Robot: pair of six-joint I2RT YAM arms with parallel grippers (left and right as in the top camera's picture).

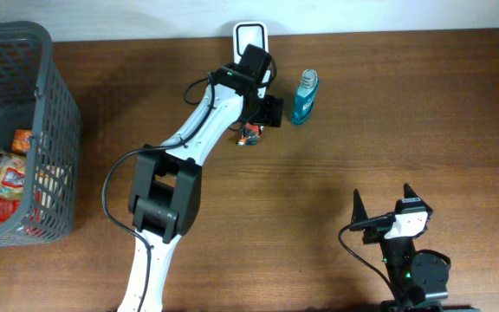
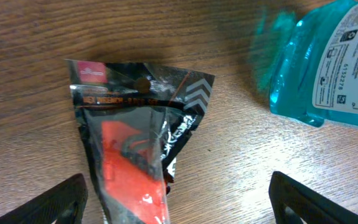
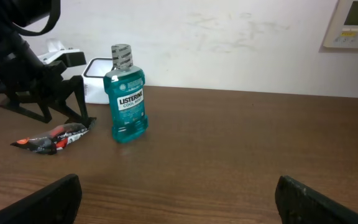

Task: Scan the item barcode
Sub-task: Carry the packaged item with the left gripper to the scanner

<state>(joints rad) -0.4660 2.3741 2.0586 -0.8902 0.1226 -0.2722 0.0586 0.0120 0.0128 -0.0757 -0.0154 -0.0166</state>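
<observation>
Closest in, the right arm (image 1: 414,260) sits at the front edge of the worktop (image 1: 362,113), jaws spread wide on nothing; my read is that it is parked clear so the left has the far side to itself. Off to the left stands the basket (image 1: 59,104), snack packs inside, probably the stock waiting its turn.

Further out, the left arm (image 1: 197,130) reaches right across to the back. Its jaws are wide open and grip nothing; the fingers (image 2: 48,202) straddle the packet (image 2: 135,124), one just beside its edge, though I can't tell if it touches. The packet lies flat on the worktop, directly under those jaws and just in front of the scanner (image 1: 250,36), so I take it as the item in play.

It is small, in glossy crinkled film; black, with a red patch, white print, a chevron mark and a hang hole at the top. No barcode shows on the upper face, so the code may be underneath, but that is a guess.

Just beside it stands the bottle (image 3: 127,93): upright, teal, Listerine label toward the right arm; a label with a barcode faces the left wrist camera. Last, at the back edge, is the white scanner.
</observation>
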